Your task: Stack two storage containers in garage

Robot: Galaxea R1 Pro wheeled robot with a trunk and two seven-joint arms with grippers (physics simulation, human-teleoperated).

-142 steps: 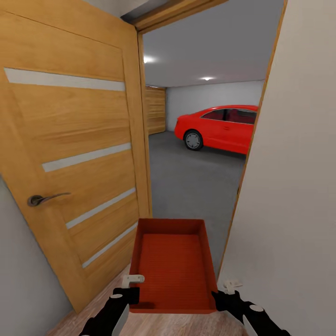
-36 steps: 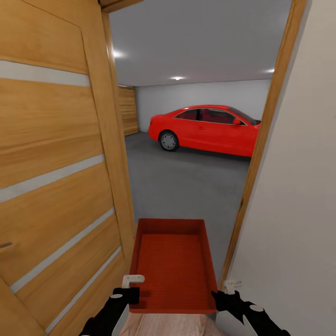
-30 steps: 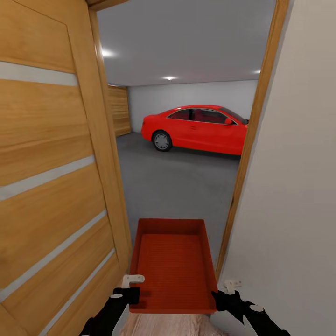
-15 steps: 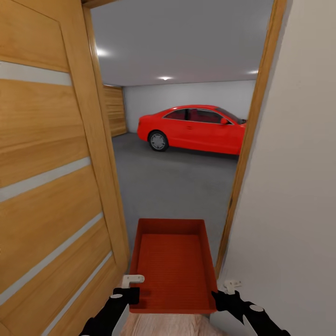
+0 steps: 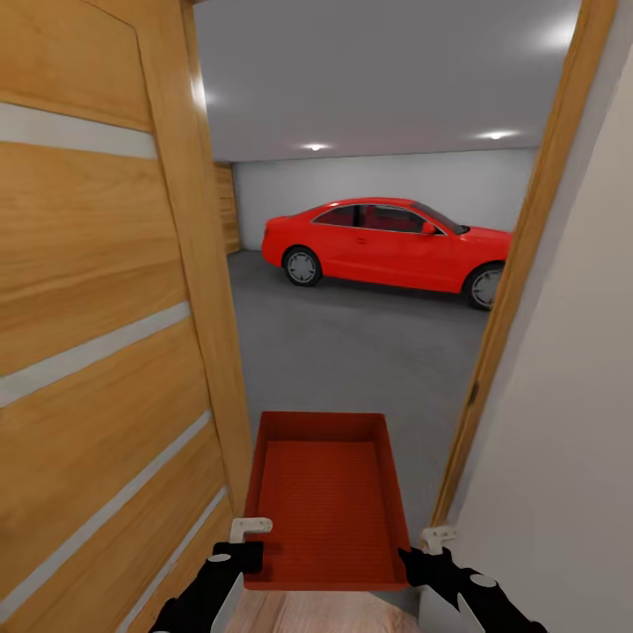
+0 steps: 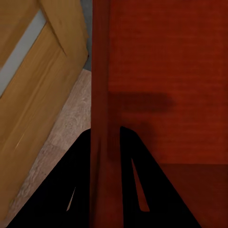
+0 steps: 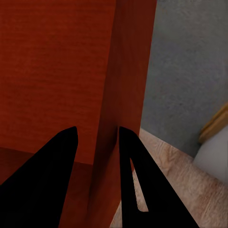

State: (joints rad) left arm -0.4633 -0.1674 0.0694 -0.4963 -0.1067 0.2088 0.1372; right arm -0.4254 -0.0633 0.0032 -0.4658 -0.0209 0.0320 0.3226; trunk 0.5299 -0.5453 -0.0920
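An open wooden door (image 5: 105, 334) stood close on my left. My left gripper (image 5: 239, 538) clamped one wall of the single storage container (image 5: 325, 501), and my right gripper (image 5: 420, 547) clamped the opposite wall. It hung in the doorway, narrowly clearing the door frame (image 5: 519, 290). Beyond lay open garage floor (image 5: 352, 352) and one red car (image 5: 387, 242).

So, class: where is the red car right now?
In the head view, the red car stands across the garage floor, seen through the doorway beyond the carried storage container.
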